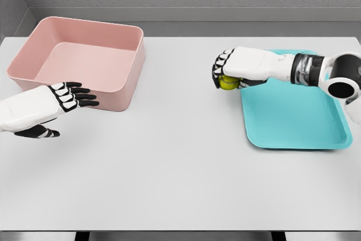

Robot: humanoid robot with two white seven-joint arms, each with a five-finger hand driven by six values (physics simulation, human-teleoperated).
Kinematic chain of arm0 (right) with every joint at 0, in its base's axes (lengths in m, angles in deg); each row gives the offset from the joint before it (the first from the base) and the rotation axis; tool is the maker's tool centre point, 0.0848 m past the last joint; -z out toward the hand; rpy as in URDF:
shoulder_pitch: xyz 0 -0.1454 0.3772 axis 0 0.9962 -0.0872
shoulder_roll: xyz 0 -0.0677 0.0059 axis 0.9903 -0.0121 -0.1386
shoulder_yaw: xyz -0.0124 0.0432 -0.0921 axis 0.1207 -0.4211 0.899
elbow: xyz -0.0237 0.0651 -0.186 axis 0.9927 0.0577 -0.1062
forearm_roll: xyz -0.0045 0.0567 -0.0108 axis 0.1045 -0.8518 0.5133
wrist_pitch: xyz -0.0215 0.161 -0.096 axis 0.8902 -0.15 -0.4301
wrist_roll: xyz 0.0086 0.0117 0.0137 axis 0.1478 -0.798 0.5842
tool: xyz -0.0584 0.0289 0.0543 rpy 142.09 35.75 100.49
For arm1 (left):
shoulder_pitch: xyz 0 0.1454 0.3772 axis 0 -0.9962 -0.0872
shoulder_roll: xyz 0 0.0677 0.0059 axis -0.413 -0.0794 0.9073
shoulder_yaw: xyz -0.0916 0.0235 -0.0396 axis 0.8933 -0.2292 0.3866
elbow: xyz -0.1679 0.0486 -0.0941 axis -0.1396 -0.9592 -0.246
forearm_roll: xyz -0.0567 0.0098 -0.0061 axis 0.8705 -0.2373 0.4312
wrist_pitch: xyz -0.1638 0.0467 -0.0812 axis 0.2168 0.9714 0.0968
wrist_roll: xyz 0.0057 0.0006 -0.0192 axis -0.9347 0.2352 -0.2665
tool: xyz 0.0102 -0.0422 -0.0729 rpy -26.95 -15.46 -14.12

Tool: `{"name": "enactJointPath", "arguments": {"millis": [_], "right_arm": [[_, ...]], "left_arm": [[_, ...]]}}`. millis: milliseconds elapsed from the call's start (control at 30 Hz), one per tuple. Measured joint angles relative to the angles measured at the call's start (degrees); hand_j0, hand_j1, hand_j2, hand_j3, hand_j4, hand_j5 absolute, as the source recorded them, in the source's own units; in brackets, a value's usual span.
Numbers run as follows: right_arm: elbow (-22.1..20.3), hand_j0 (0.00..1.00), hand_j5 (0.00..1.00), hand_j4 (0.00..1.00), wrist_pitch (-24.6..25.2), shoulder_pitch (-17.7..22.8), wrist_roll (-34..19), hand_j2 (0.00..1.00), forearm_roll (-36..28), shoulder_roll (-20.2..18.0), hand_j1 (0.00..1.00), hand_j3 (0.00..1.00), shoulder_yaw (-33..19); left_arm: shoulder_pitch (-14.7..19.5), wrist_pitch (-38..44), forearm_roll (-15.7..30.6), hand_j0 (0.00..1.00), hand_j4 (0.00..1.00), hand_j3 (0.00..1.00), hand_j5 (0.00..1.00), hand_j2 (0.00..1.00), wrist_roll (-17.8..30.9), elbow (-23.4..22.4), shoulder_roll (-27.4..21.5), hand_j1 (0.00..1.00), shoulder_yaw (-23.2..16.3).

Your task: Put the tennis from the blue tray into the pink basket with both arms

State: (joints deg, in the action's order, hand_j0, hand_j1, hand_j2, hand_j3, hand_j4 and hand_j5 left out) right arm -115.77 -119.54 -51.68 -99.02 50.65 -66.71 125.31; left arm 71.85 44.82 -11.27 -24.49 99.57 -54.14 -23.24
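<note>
A yellow-green tennis ball (228,82) is held in my right hand (224,75), whose fingers curl around it just left of the blue tray (293,122), above the white table. The ball is mostly hidden by the hand. The pink basket (121,91) stands at the far left of the table and looks empty. My left hand (76,95) hovers in front of the basket's near wall with its fingers spread and holding nothing.
The white table (169,167) stretches wide between the basket and the tray. A grey wall runs along the back and the left side. The tray's surface shows no other objects.
</note>
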Motion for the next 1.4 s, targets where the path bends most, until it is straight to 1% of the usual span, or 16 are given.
{"name": "enactJointPath", "arguments": {"millis": [133,333,467,633,767,900,1000,1067,1133,1300,1400], "right_arm": [[-1.48,0.41,0.41,0.41,-0.01,1.06,-1.39,0.41,0.6,2.72,0.41,0.41,0.28],[-1.95,0.41,0.41,0.41,-0.02,1.85,-2.31,0.41,2.71,7.42,0.41,0.41,0.53],[-2.69,0.41,0.41,0.41,-0.04,2.46,-2.46,0.41,4.38,10.13,0.41,0.41,2.14],[-5.57,0.41,0.41,0.41,-0.02,2.46,-2.5,0.41,5.13,11.44,0.41,0.41,4.65],[-8.82,0.41,0.41,0.41,-0.03,2.55,-2.65,0.41,5.61,12.1,0.41,0.41,7.44],[-9.86,0.41,0.41,0.41,-0.02,2.02,-2.7,0.41,7.03,14.18,0.41,0.41,9.74],[-9.68,0.41,0.41,0.41,-0.01,1.93,-2.71,0.41,8.25,16.1,0.41,0.41,10.98],[-8.85,0.41,0.41,0.41,0.01,1.85,-2.66,0.41,8.77,17.17,0.41,0.41,11.65],[-7.67,0.42,0.42,0.42,0.04,1.76,-2.61,0.42,9.21,18.1,0.42,0.42,12.03],[-3.19,0.42,0.42,0.42,0.04,1.58,-2.51,0.42,10.38,20.01,0.42,0.42,12.43],[-2.09,0.42,0.42,0.42,0.04,1.58,-2.5,0.42,10.74,20.6,0.42,0.42,12.49]], "left_arm": [[-0.35,0.0,-0.02,1.0,1.0,1.0,1.0,1.0,0.26,0.0,-0.02,1.0,0.0],[-0.35,0.0,-0.02,1.0,1.0,1.0,1.0,1.0,0.47,0.05,0.0,1.0,0.0],[-0.35,0.0,-0.01,1.0,1.0,1.0,1.0,1.0,0.49,0.03,-0.06,1.0,0.0],[-0.35,0.0,0.03,1.0,1.0,1.0,1.0,1.0,0.5,0.01,-0.11,1.0,0.0],[-0.35,0.0,0.06,1.0,1.0,1.0,1.0,1.0,0.5,0.0,-0.18,1.0,0.0],[-0.35,0.0,0.07,1.0,1.0,1.0,1.0,1.0,0.5,0.0,-0.26,1.0,0.0],[-0.44,0.0,0.07,1.0,1.0,1.0,1.0,1.0,0.5,0.0,-0.28,1.0,0.0],[-0.35,0.0,0.07,1.0,1.0,1.0,1.0,1.0,0.5,0.0,-0.29,1.0,0.0],[-0.44,0.0,0.07,1.0,1.0,1.0,1.0,1.0,0.5,0.01,-0.29,1.0,0.0],[-0.44,0.0,0.07,1.0,1.0,1.0,1.0,1.0,0.5,0.06,-0.35,1.0,0.0],[-0.44,0.0,0.07,1.0,1.0,1.0,1.0,1.0,0.5,0.08,-0.37,1.0,0.0]]}}
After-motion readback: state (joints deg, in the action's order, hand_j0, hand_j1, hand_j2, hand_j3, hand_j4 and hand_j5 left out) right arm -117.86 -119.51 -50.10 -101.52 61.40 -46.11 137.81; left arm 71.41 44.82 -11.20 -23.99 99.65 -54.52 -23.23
